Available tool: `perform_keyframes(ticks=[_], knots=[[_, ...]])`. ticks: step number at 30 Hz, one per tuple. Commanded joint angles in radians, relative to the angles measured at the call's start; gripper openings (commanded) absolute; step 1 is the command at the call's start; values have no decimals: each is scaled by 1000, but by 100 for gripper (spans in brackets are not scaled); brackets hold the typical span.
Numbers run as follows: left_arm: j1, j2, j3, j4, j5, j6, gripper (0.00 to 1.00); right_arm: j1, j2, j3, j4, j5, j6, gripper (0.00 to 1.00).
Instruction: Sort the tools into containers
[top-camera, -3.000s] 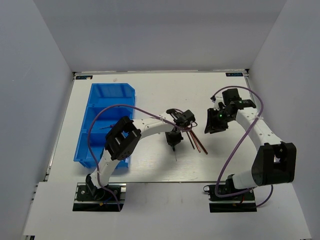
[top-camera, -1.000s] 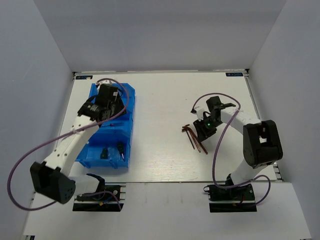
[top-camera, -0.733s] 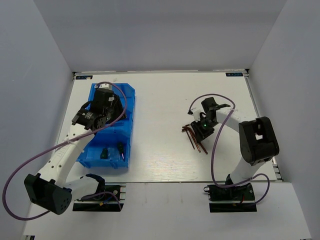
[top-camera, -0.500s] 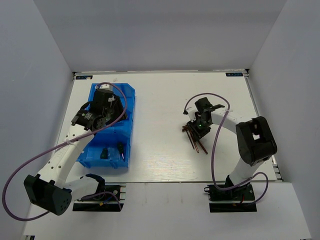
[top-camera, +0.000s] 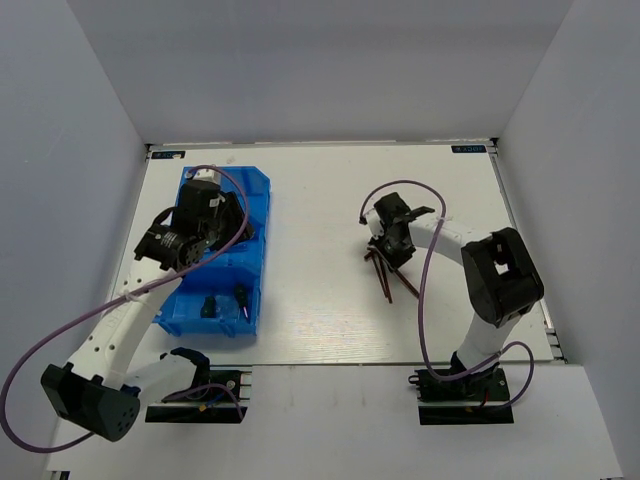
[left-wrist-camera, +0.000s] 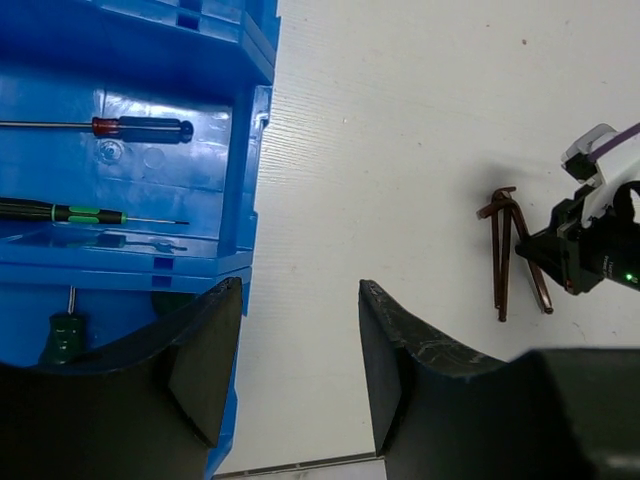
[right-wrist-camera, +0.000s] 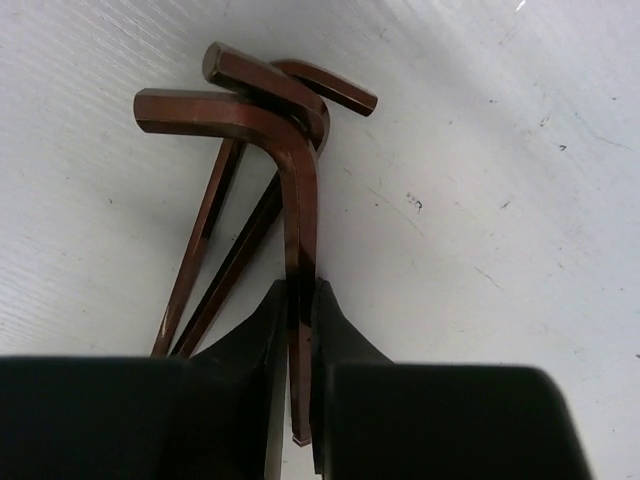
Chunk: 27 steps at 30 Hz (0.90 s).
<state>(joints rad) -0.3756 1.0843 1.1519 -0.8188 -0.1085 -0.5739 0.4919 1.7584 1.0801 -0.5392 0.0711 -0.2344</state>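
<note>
The blue three-compartment bin (top-camera: 258, 262) stands at the left; it also shows in the left wrist view (left-wrist-camera: 243, 160). Its middle compartment holds two thin screwdrivers, one red-and-blue (left-wrist-camera: 140, 127) and one black-and-green (left-wrist-camera: 60, 212). The near compartment holds a stubby green screwdriver (left-wrist-camera: 62, 336) and a second tool (top-camera: 242, 298). My left gripper (left-wrist-camera: 300, 292) is open and empty, above the bin's right wall. Three dark-red hex keys (top-camera: 386, 277) lie on the table. My right gripper (right-wrist-camera: 300, 292) is shut on the long leg of one hex key (right-wrist-camera: 299, 195), low at the table; the other two (right-wrist-camera: 212, 240) lie beside it.
The white table (top-camera: 320, 200) is walled on the left, back and right. The right arm's purple cable (top-camera: 425, 290) loops above the table near the hex keys. The left arm (top-camera: 120, 310) reaches over the table's left edge beside the bin.
My right gripper has slid left onto the hex keys and shut on one of them. My left arm has risen and drawn well back over the bin, now open and empty.
</note>
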Motion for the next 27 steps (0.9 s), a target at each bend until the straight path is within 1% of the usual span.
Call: perform_keyframes(ticks=[1, 2, 3, 4, 5, 7, 9, 11, 12, 13, 14, 15, 16, 17, 20, 21, 22, 23, 24, 25, 26, 27], knots=[[0, -40, -6, 24, 35, -4, 61, -12, -23, 64, -33, -34, -2, 0], [0, -40, -6, 33, 50, -4, 61, -18, -33, 125, -75, -51, -3, 0], [0, -49, -6, 33, 65, -4, 61, -18, -51, 154, -96, -244, -22, 0], [0, -49, -6, 47, 75, 5, 61, -16, -53, 249, -135, -313, -38, 0], [0, -49, -6, 62, 84, 5, 61, -18, -51, 280, -183, -370, -55, 0], [0, -58, -6, 79, 110, 5, 61, -4, -28, 363, -220, -518, -74, 0], [0, -69, -17, 101, 133, 16, 61, 22, 28, 466, -238, -574, -82, 0], [0, -81, -29, 128, 142, 26, 61, 37, 157, 671, -303, -591, -82, 0], [0, -98, -29, 129, 151, 26, 61, 43, 194, 729, -314, -620, -74, 0], [0, -109, -29, 139, 151, 26, 61, 46, 285, 830, -314, -632, -45, 0], [0, -142, -38, 148, 151, 35, 61, 51, 317, 919, -297, -654, -39, 0], [0, -158, -38, 161, 151, 36, 61, 63, 338, 954, -253, -738, -31, 0], [0, -173, -38, 161, 151, 36, 61, 68, 355, 1001, -213, -766, 7, 0], [0, -184, -28, 161, 138, 36, 61, 79, 395, 1001, -41, -790, 26, 0], [0, -204, -6, 123, 116, 36, 61, 117, 464, 1017, 140, -827, 111, 0], [0, -214, -6, 110, 116, 36, 61, 131, 501, 1032, 297, -799, 157, 0], [0, -227, -6, 110, 107, 36, 61, 137, 525, 1091, 345, -788, 177, 0], [0, -227, -6, 110, 107, 36, 61, 142, 567, 1115, 437, -736, 226, 0], [0, -250, -17, 98, 107, 25, 61, 149, 608, 1183, 512, -719, 256, 0], [0, -250, -17, 98, 95, 25, 61, 154, 624, 1205, 595, -700, 271, 0], [0, -265, -27, 98, 95, 13, 61, 160, 677, 1225, 626, -655, 285, 0], [0, -274, -41, 98, 95, 2, 61, 160, 694, 1318, 633, -636, 277, 0]])
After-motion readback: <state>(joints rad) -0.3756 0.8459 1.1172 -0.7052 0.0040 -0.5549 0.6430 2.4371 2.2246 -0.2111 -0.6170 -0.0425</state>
